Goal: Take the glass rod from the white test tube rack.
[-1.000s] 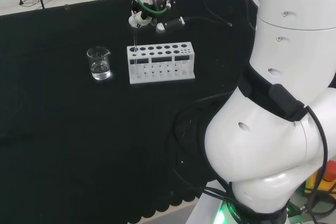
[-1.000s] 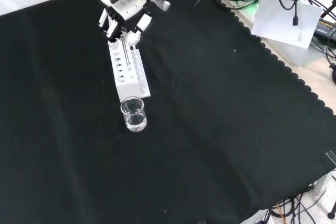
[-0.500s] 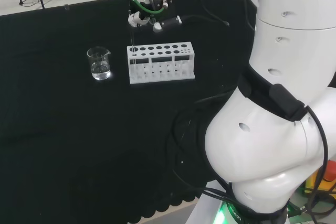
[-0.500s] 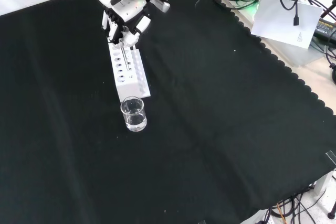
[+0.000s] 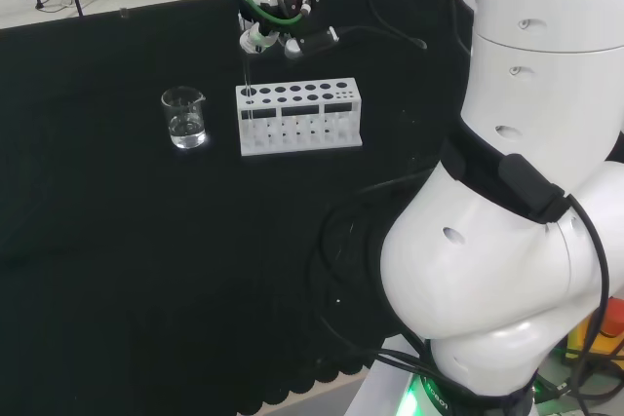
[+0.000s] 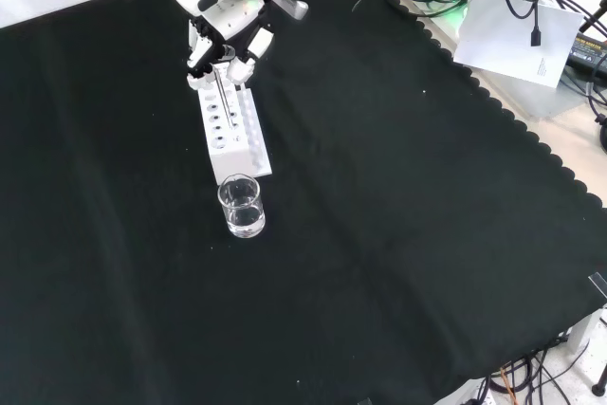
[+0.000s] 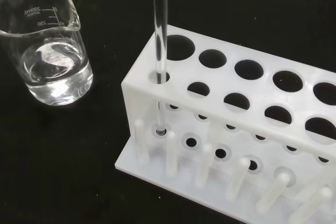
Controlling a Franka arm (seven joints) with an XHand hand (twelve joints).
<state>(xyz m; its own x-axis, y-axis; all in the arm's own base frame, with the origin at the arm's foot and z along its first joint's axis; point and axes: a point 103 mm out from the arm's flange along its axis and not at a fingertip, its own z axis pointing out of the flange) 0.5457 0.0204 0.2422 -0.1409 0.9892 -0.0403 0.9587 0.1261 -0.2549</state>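
The white test tube rack [image 5: 298,116] stands on the black cloth, its length running away from the camera in the front view [image 6: 230,135]. The thin clear glass rod [image 7: 160,24] stands upright in the end hole nearest the beaker, its lower end still down inside the rack near the lower plate. The hand [image 5: 265,34] is above that end of the rack, fingers curled and pinching the rod's top. In the front view the hand [image 6: 226,16] sits at the rack's far end with the rod [image 6: 222,90] reaching down from it. The rod [image 5: 247,70] shows faintly in the head view.
A clear glass beaker [image 5: 184,117] with some water stands beside the rack's rod end, close to it in the wrist view [image 7: 47,45] and in front of the rack in the front view [image 6: 241,206]. Cables and equipment lie beyond the cloth's scalloped edge [image 6: 493,92].
The hand has stayed at about the same height above the rack, the rod's lower end still down inside it. Rack and beaker have stayed put.
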